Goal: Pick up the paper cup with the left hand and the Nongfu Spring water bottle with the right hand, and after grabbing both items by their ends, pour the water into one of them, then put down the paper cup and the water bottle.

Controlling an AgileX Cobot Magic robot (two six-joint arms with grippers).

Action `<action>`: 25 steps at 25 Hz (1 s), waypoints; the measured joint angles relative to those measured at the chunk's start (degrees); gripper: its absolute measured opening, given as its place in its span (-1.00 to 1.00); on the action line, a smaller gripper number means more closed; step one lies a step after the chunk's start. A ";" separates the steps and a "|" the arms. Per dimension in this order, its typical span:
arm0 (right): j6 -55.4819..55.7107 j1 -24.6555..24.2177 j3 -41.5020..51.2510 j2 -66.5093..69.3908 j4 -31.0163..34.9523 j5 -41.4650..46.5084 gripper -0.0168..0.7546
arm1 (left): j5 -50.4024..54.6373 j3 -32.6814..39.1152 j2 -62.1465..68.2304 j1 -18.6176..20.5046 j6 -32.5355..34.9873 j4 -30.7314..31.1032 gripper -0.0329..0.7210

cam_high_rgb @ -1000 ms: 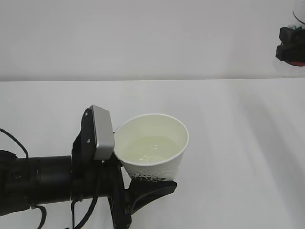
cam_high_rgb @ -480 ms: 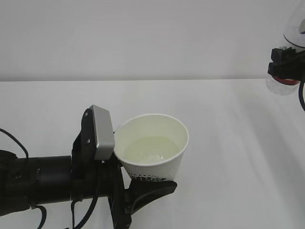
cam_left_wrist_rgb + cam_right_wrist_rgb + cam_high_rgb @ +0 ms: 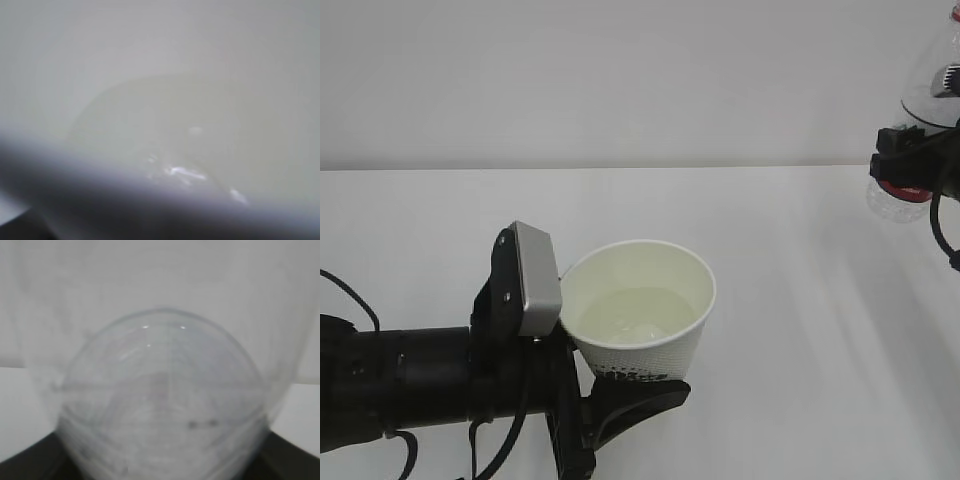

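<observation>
The white paper cup (image 3: pixel 642 290) is held upright above the table at the lower middle, with my left gripper (image 3: pixel 625 378) shut on its lower part; a dark logo shows near its base. Pale water (image 3: pixel 632 312) pools inside it. The left wrist view shows only the cup's inside (image 3: pixel 165 75) and the water (image 3: pixel 150 135). At the far right edge, my right gripper (image 3: pixel 912 150) is shut on the clear Nongfu Spring water bottle (image 3: pixel 895 205), whose red label shows just below the fingers. The bottle is well apart from the cup. It fills the right wrist view as a clear blurred dome (image 3: pixel 160 400).
The white table (image 3: pixel 800 300) runs back to a plain pale wall. The left arm's black body and grey wrist camera (image 3: pixel 532 280) lie at the lower left beside the cup.
The right gripper with the bottle has come further into view at the right edge, moving down and leftward. The cup and left arm have stayed still.
</observation>
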 joint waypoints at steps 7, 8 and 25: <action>0.04 0.00 -0.14 3.17 -0.88 -1.71 0.28 | 0.03 0.00 0.00 0.00 0.00 0.00 0.42; 0.04 0.00 -0.31 3.44 -1.17 -2.21 0.28 | 0.03 0.00 0.00 0.00 0.00 0.00 0.42; 1.58 -0.09 -0.63 11.81 -2.77 -8.76 0.28 | 0.03 0.00 0.00 0.00 0.00 0.00 0.42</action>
